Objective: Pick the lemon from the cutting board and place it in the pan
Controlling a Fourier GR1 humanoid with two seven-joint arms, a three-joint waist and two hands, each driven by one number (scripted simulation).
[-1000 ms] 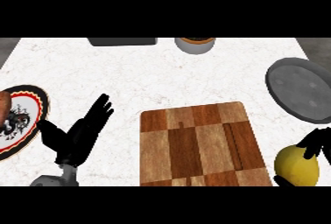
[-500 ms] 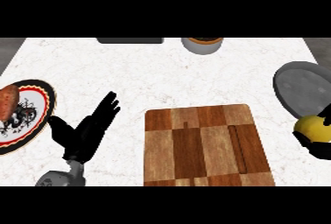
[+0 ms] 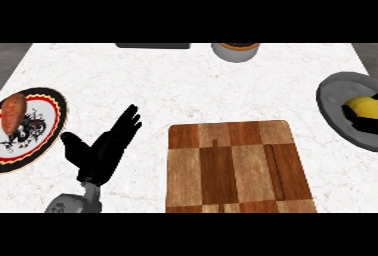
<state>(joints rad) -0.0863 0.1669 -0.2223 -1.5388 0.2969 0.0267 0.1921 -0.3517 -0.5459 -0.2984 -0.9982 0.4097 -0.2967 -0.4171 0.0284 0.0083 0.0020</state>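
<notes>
The yellow lemon (image 3: 363,105) is at the right edge of the head view, over the grey pan (image 3: 329,98). Black fingers of my right hand (image 3: 359,120) curl round its lower side; the remainder of that hand is cut off by the view's edge. I cannot tell whether the lemon touches the pan's floor. The wooden checkered cutting board (image 3: 235,167) lies bare at centre bottom. My left hand (image 3: 105,146) rests open on the counter to the board's left, fingers pointing up and right.
A patterned plate (image 3: 50,131) with brown food lies at the far left. A grey pot (image 3: 236,51) and a dark flat object (image 3: 151,45) stand along the counter's back edge.
My right hand carried the lemon from beside the board's lower right corner up and to the right, over the pan. The view shifted slightly left; the left hand stayed as it was.
</notes>
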